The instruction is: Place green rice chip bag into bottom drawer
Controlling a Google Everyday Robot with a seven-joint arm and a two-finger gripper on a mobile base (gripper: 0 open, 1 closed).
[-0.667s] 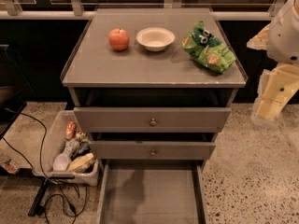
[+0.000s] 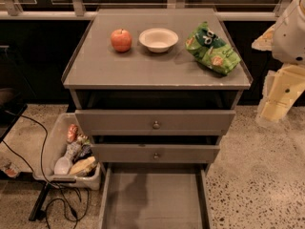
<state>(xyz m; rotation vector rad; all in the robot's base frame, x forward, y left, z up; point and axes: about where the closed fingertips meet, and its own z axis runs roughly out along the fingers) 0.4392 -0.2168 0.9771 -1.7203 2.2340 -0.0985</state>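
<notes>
The green rice chip bag (image 2: 212, 48) lies on the right side of the cabinet top (image 2: 143, 70), crinkly with a dark round logo and tan chip pictures. The bottom drawer (image 2: 155, 199) is pulled out at the foot of the cabinet, and its plain grey floor is bare. My gripper (image 2: 279, 95) is at the cream-coloured end of the arm, off the cabinet's right edge, to the right of the bag and higher than it, holding nothing that I can see.
A red apple (image 2: 121, 40) and a white bowl (image 2: 158, 39) sit on the top, left of the bag. Two drawer fronts with round knobs (image 2: 156, 124) stand slightly out. A grey bin (image 2: 71, 151) of wrappers and cables (image 2: 57, 199) lie on the floor at left.
</notes>
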